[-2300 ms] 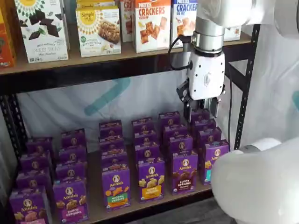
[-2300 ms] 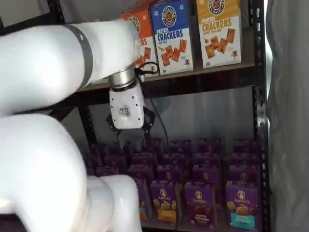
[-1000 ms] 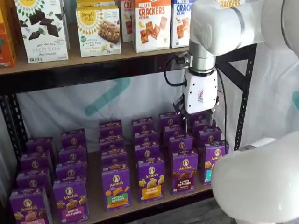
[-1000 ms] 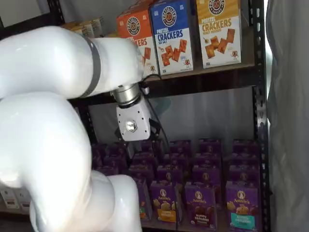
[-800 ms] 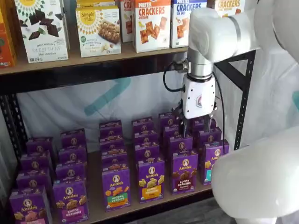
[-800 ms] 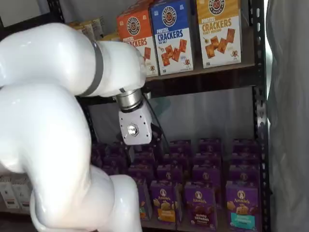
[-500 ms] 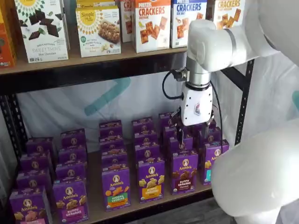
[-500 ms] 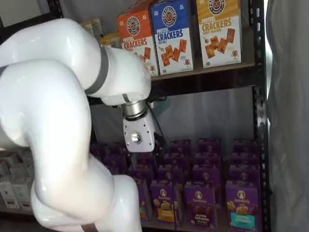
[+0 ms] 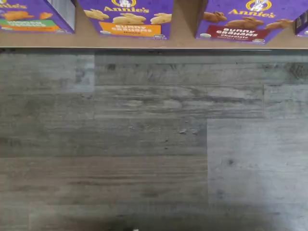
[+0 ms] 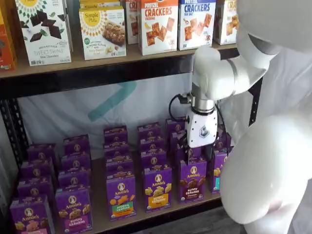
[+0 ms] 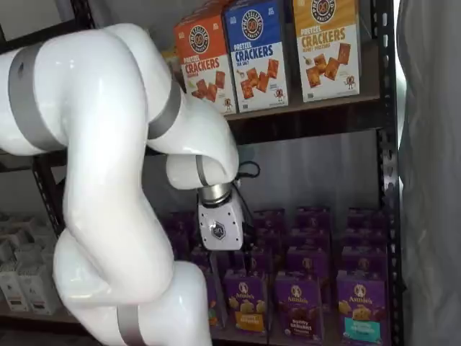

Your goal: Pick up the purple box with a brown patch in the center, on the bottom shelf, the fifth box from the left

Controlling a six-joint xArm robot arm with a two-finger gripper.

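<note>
The purple box (image 10: 192, 179) with dark brown bunnies and a brown band stands upright at the front of its column on the bottom shelf (image 10: 100, 214). It also shows in a shelf view (image 11: 297, 306) and in the wrist view (image 9: 238, 21), at the shelf's front edge. My gripper (image 10: 197, 155) hangs in front of the shelf, over the floor; its white body also shows in a shelf view (image 11: 218, 229). Its black fingers blend into the dark boxes, but they are open. It holds nothing.
A yellow-orange band carton (image 10: 157, 187) and a green band carton (image 10: 121, 196) stand left of the purple box, a teal one (image 11: 360, 311) to its right. Cracker boxes (image 10: 159, 24) fill the upper shelf. A black frame post (image 10: 253, 105) stands at right. Grey wood floor (image 9: 154, 144) lies below.
The gripper has come down in front of the shelf and is still out in front of the boxes. The arm has swung in closer to the shelf.
</note>
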